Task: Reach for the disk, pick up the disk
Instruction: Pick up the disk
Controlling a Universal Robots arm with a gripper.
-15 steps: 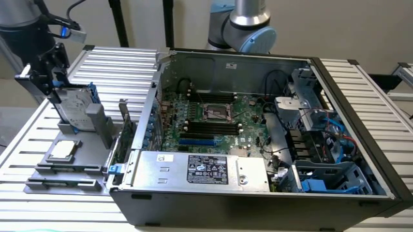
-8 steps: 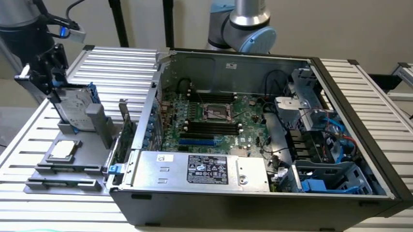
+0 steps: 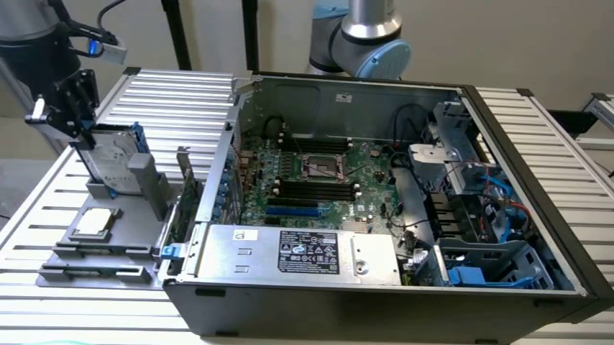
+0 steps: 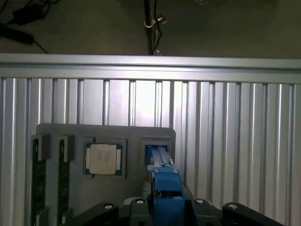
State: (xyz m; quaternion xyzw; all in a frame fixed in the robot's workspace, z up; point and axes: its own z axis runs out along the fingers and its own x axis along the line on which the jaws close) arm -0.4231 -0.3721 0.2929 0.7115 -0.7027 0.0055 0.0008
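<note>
1. At the exterior view's left, I am holding my pincer (image 3: 83, 131) against the upper edge of the disk (image 3: 113, 164). The disk is standing on edge in a slot of the grey fixture (image 3: 69, 274), with its blue caddy framing it. In the wrist view the caddy is standing upright at the bottom centre, between the jaws of my pincer.

2. Whether the pincer is apart or clamped on the disk, I cannot tell.

3. Just beside the disk, the small square chip (image 3: 96, 221) is resting in its own pocket of the same fixture. I am leaving it alone.

4. Further right, the open computer case (image 3: 384, 305) is lying on the slatted table (image 3: 542, 136), with the large silver box (image 3: 307, 251) near its front wall. Neither is part of this operation.

5. Step in hand, as I judge it: the reach is complete or nearly so, and the grasp is being made. The disk is sitting fully in its slot, so the pick-up is not yet done.

6. By my judgement, a lift is calling for a firm hold on both flat faces and a straight pull along the slot. A tilted pull is risking the caddy binding against the fixture.
</note>
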